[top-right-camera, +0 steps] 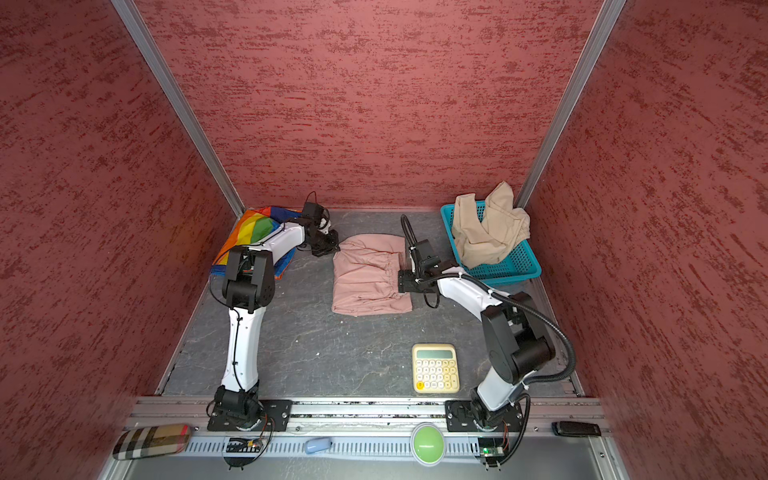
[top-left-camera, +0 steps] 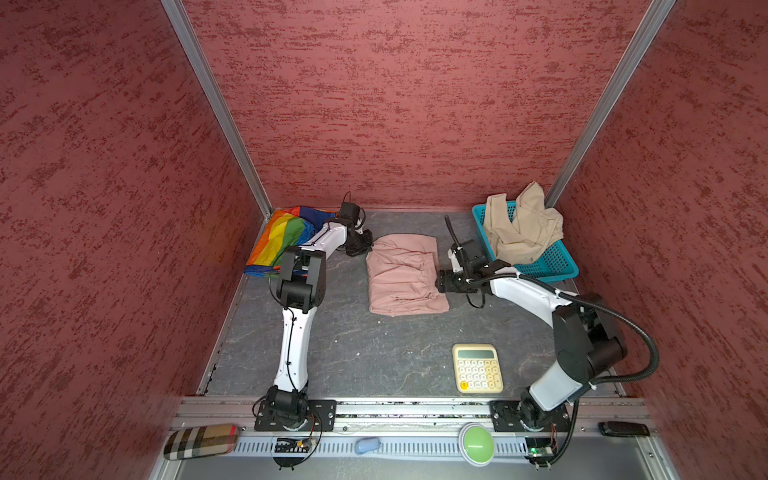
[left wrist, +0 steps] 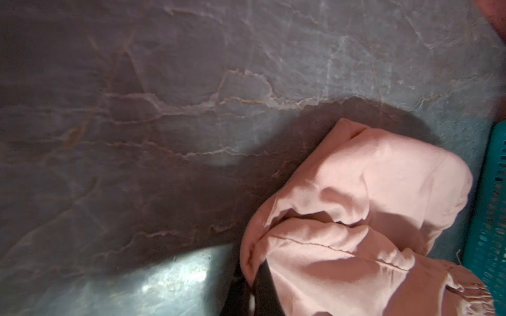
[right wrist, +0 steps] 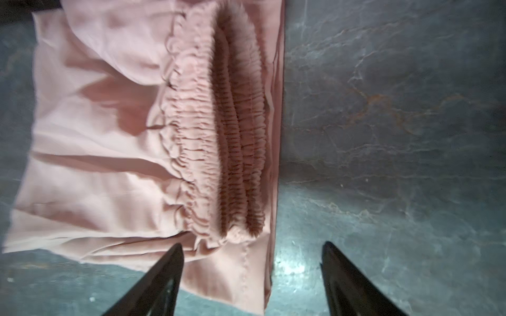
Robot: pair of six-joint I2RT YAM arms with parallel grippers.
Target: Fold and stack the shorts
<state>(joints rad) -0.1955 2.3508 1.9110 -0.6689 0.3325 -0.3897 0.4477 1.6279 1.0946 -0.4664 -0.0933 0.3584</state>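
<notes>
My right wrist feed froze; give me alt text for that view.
Folded pink shorts lie on the dark marbled table, gathered waistband on top. The right gripper hovers open at one edge, one finger over fabric, the other over bare table.

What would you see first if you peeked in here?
The bright rainbow shorts in the back left corner jump out, then the pink shorts lying folded in the middle. Beige shorts spill out of a teal basket at the back right, and the right claw stands open at the pink pair's edge.
</notes>
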